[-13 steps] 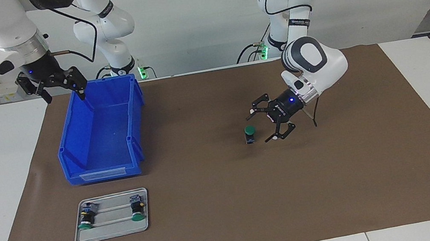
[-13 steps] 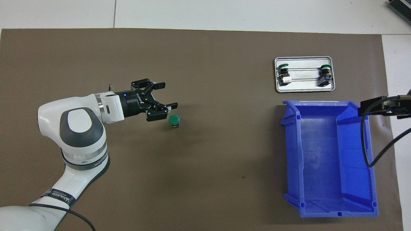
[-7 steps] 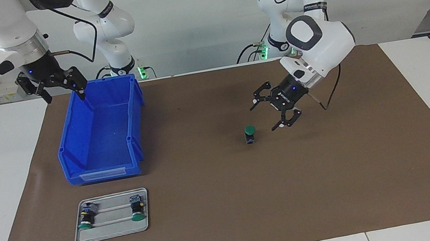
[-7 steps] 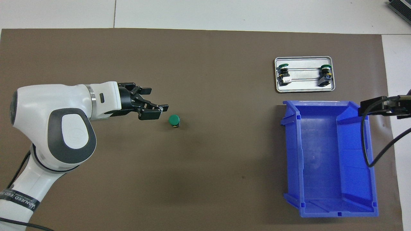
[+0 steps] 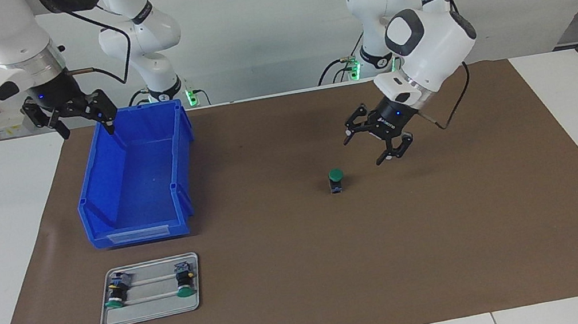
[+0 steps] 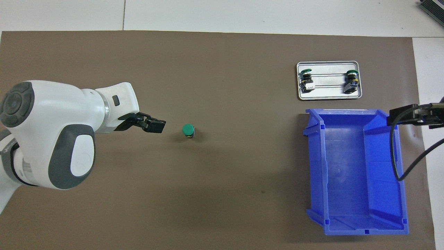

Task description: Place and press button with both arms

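Standing cap-up on the brown mat (image 5: 310, 297), well apart from the blue bin (image 5: 135, 177) toward the left arm's end, the button (image 5: 336, 180) looks light, rigid and easily toppled, best pinched around its black body below the cap. Beside it the left gripper (image 5: 378, 139) hangs raised with jaws spread and empty, higher than a second ago; the right gripper (image 5: 79, 117) waits open over the bin's rim. From overhead, the button (image 6: 188, 130) is unmoved and the left gripper (image 6: 152, 125) has drawn back from it.
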Available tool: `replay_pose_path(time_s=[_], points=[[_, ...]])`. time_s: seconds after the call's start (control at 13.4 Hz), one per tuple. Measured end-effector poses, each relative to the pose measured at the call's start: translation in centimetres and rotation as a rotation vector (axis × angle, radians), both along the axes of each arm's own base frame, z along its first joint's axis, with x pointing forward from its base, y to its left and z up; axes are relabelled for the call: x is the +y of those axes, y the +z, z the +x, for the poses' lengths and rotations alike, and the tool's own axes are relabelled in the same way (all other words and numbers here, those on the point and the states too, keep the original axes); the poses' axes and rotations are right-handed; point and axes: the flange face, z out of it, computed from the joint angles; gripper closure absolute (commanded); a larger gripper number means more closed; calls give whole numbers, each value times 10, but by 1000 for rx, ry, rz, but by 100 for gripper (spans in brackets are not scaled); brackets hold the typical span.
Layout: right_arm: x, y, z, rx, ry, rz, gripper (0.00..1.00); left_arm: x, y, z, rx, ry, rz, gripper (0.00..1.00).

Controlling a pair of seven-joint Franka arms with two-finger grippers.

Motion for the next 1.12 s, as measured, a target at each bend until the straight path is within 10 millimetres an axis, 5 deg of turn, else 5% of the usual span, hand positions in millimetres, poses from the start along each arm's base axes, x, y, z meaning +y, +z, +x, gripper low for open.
replay_pose_path(time_s=[0.22, 0.45, 0.75, 1.12], points=[[0, 0, 0, 0, 0, 0, 0, 8, 28, -1, 52, -7, 121, 1], [0, 0, 0, 0, 0, 0, 0, 12, 24, -1, 61, 127, 254, 13], [0, 0, 0, 0, 0, 0, 0, -27, 21, -15, 77, 277, 257, 42], [0, 0, 0, 0, 0, 0, 0, -83, -11, -23, 103, 330, 222, 98]])
